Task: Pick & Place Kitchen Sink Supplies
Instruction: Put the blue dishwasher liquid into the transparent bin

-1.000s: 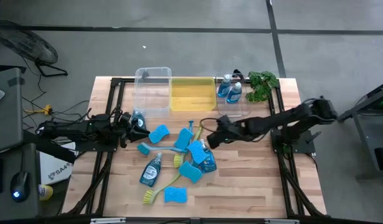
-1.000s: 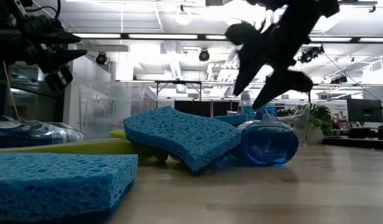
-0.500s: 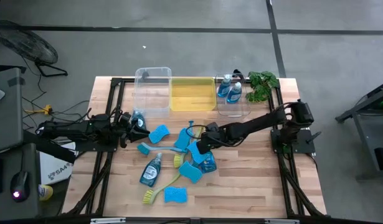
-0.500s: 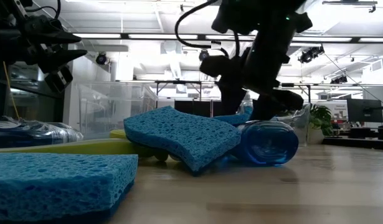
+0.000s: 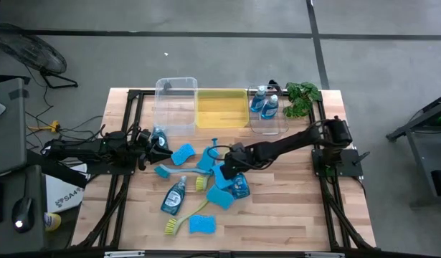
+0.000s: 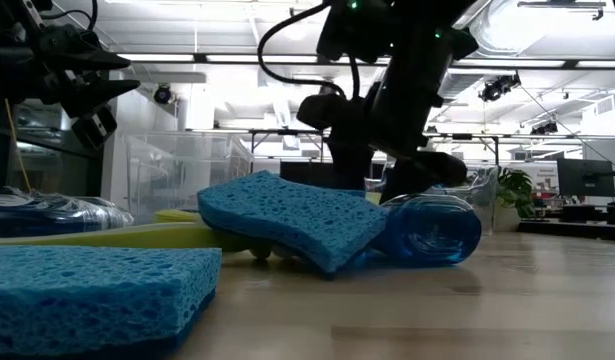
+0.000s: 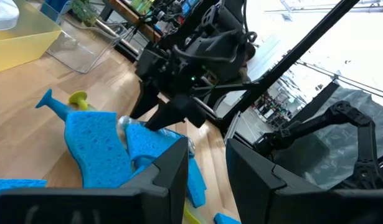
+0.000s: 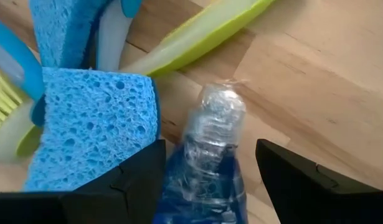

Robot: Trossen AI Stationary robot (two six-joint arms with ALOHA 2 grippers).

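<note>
The right gripper (image 5: 229, 167) has come down from above the pile onto a soap bottle (image 8: 207, 168) lying on its side in the heap of supplies in front of the yellow bin (image 5: 221, 107). A second ago the arm was raised and nearer the 2 upright bottles (image 5: 264, 102) in the clear bin beside the yellow bin; now it stretches low across the table (image 5: 292, 215). Its fingers (image 8: 309, 186) stand wide, 1 on each side of the bottle's neck and shoulder, not yet pressing it. One finger is touching or almost touching a blue sponge (image 8: 85, 118) that lies against the bottle, and a yellow-green brush handle (image 8: 197, 40) runs just past the cap.

The low view shows the same bottle (image 6: 427, 228) on the wood with a curved sponge (image 6: 287, 218) leaning over its near side, and the dark gripper directly over it.

The left gripper (image 5: 157, 143) has not moved: it hovers off the left of the yellow bin, over the pile's edge, jaws fairly narrow. Nothing sits at its tip (image 5: 158, 134), and it grips nothing.

The descent suggests that the reach is done and the grasp is next. The neighbouring sponge may get caught or dragged as the jaws shut, and a round bottle on its side could roll. Most supplies remain scattered in front of the yellow bin, so the task looks early
</note>
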